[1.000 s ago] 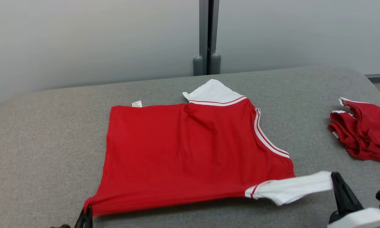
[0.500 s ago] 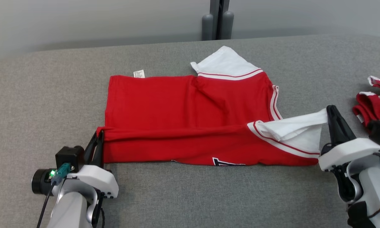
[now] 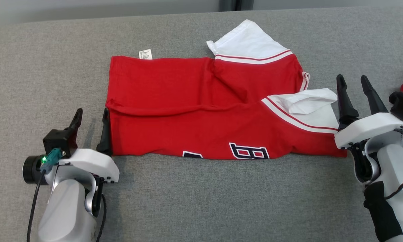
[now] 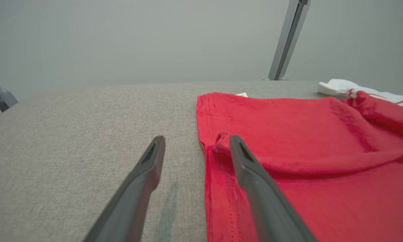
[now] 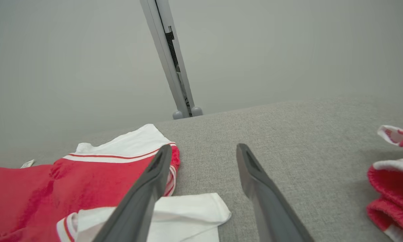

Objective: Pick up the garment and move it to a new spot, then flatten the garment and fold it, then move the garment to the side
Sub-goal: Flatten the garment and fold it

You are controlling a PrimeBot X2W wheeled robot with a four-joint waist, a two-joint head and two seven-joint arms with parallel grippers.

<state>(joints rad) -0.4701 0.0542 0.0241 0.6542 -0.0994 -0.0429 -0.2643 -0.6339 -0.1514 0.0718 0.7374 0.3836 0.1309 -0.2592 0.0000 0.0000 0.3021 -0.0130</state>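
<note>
Red knit cloth, soft, light and limp: shirt (image 3: 194, 111) lying half folded on grey bench (image 3: 201, 201), flanked by left fingers (image 3: 104, 134) and right fingers (image 3: 343, 104), both spread wide, released, empty; probably best pinched at hem (image 3: 115, 131) and white sleeve (image 3: 309, 101), likely to sag

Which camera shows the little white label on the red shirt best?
The head view: the white label sits unobstructed at the far edge of the red shirt, seen from above. The left wrist view catches a sliver of it; the right wrist view has it small at its left edge.
</note>
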